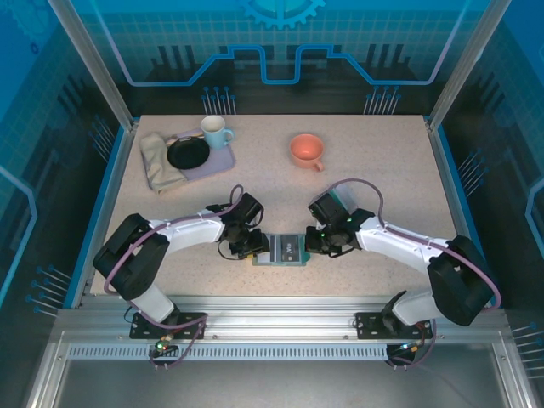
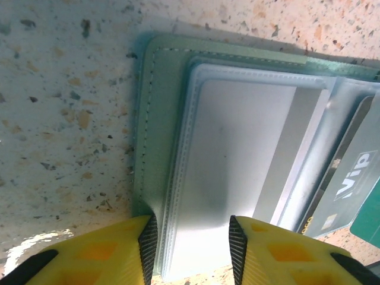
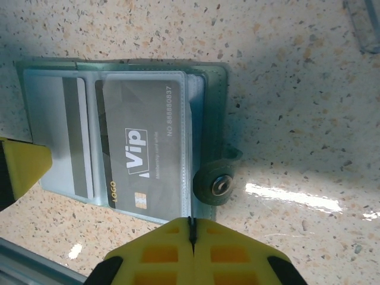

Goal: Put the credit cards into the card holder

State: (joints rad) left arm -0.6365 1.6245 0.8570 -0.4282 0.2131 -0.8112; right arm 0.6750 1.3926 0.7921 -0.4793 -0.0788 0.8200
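The card holder (image 1: 281, 249), a grey-green wallet, lies open on the table between my two grippers. Its clear sleeves hold a white card (image 2: 237, 160) and a grey "Vip" credit card (image 3: 142, 148). A teal corner of the holder shows at the right edge of the left wrist view. My left gripper (image 2: 193, 228) is open, its jaws straddling the sleeve's near edge, one pad against the green cover (image 2: 157, 136). My right gripper (image 3: 191, 222) is shut, its tips at the holder's edge beside the snap tab (image 3: 215, 185). Whether it pinches the sleeve I cannot tell.
At the back left a lilac tray (image 1: 223, 160) carries a black plate (image 1: 188, 154) and a pale blue mug (image 1: 215, 130), with a folded cloth (image 1: 159, 161) beside it. An orange cup (image 1: 306, 150) stands at the back middle. A clear plastic edge (image 3: 362, 24) lies right of the holder.
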